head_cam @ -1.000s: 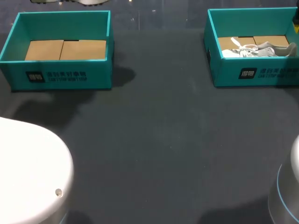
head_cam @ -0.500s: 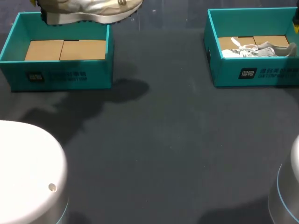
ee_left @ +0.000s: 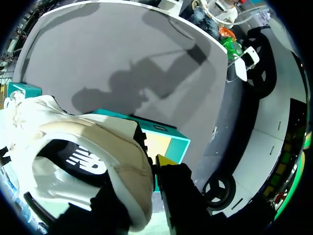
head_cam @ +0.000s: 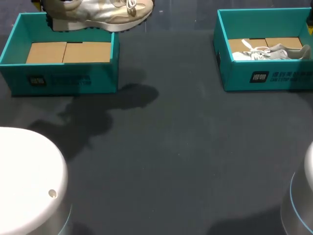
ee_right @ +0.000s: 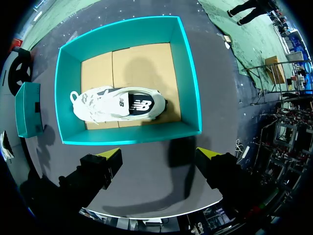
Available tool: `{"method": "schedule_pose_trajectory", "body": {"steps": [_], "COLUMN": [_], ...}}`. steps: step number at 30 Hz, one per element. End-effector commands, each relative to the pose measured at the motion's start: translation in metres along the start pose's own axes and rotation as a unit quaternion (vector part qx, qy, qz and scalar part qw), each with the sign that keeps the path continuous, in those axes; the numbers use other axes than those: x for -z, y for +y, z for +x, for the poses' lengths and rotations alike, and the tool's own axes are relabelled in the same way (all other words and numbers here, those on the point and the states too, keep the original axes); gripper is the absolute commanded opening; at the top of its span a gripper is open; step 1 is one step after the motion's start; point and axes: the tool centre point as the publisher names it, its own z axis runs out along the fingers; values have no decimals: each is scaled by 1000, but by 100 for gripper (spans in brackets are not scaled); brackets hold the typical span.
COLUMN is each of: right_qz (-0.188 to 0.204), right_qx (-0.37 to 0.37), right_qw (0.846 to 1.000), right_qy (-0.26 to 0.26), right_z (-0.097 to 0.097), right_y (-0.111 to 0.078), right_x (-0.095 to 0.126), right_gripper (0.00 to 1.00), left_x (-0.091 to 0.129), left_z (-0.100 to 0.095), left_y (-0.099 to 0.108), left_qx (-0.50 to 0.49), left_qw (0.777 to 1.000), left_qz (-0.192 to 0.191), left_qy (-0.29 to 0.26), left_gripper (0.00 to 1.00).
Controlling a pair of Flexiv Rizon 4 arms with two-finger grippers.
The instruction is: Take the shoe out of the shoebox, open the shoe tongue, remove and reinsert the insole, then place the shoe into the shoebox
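A beige shoe (head_cam: 100, 13) hangs in the air over the far rim of the left teal shoebox (head_cam: 63, 78), whose cardboard floor is bare. In the left wrist view my left gripper (ee_left: 149, 169) is shut on the heel of this beige shoe (ee_left: 88, 156); one yellow fingertip (ee_left: 164, 161) shows beside the heel, and the teal box (ee_left: 168, 142) lies below. My right gripper (ee_right: 160, 157) stands open above the near wall of the right teal shoebox (ee_right: 193, 83). A white shoe (ee_right: 117, 105) stands upright inside that box (head_cam: 266, 76).
The dark table (head_cam: 186, 161) stretches between the two boxes. The white bases of my arms sit at the near left (head_cam: 29, 181) and near right (head_cam: 301, 205) corners.
The beige shoe has come into the head view from the far side, moving nearer and to the right over the left box's far rim. The right arm and right box are unchanged.
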Motion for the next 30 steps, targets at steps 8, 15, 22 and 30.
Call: {"method": "schedule_pose_trajectory", "body": {"steps": [8,15,22,30], "right_qz": [0,0,0,0], "right_qx": [0,0,0,0], "right_qw": [1000,1000,1000,1000], "right_qy": [0,0,0,0], "right_z": [0,0,0,0], "right_y": [0,0,0,0], "right_x": [0,0,0,0], "right_gripper": [100,100,100,100], "left_x": [-9,-14,-30,-30], "left_z": [-54,-75,-96,-96], "left_y": [-76,-99,-123,-123], "left_qx": [-30,-39,-47,-47], "left_qw": [999,999,999,999], "left_qz": [-41,-24,5,5], "left_qy": [20,7,8,8], "left_gripper": [0,0,0,0]}}
